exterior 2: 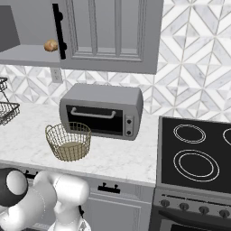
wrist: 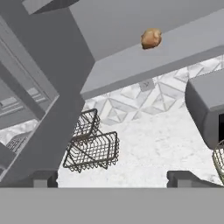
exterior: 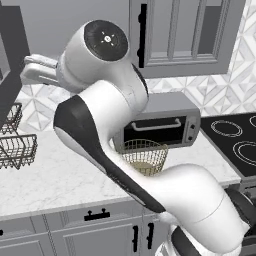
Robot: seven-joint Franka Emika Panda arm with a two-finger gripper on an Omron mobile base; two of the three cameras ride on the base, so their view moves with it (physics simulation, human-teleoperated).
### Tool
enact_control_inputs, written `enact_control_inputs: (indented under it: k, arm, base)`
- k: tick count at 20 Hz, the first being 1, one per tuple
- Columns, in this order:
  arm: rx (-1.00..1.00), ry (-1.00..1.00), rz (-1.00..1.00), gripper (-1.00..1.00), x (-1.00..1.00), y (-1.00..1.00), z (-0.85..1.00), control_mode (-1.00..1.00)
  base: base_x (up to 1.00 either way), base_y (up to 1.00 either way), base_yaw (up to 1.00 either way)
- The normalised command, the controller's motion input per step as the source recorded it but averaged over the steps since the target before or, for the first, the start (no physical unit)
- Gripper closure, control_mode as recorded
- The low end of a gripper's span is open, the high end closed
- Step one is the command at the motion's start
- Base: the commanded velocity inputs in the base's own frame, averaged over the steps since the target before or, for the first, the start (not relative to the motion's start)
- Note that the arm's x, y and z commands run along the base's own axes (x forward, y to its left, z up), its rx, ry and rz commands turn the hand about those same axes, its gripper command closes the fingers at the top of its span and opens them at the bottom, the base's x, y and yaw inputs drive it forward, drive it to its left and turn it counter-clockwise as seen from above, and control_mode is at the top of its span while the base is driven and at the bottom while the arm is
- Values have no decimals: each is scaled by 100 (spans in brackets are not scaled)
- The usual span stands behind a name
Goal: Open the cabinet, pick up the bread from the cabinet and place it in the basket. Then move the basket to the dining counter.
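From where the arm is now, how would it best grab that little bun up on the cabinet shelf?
Across its round middle, coming in level from the open front of the cabinet. The bread sits alone toward the back of the shelf, small and rounded, so the open end effector could likely straddle its sides without touching the door.

A grey cabinet (exterior 2: 113, 31) with a black bar handle (exterior 2: 58, 31) is shown. Golden-brown bread (exterior 2: 51, 45) is seen, and a tan-gold wire basket (exterior 2: 68, 140). The worktop (exterior 2: 122, 158) is marbled white, the toaster oven (exterior 2: 101, 110) grey, the backsplash (exterior 2: 194, 76) white-and-grey diamond-patterned, the hob (exterior 2: 195, 153) black, white-ringed.
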Motion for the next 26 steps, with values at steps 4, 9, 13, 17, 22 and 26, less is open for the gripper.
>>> enact_control_inputs:
  k: [4,9,13,17,22,26]
  arm:
    - [-16,18,-31,-100,-3,-73,7,-100]
    - [-14,3,10,-100,0,-38,-16,-100]
    - [-11,0,17,-100,24,-49,-35,-100]
    - [-8,0,20,-100,42,-57,-44,-100]
    - [-3,0,13,-100,71,-32,-31,-100]
    - [-2,0,2,-100,79,-12,-24,-100]
  base:
    - [0,0,0]
    - [0,0,0]
    - [0,0,0]
    - [0,0,0]
    - [0,0,0]
    - [0,0,0]
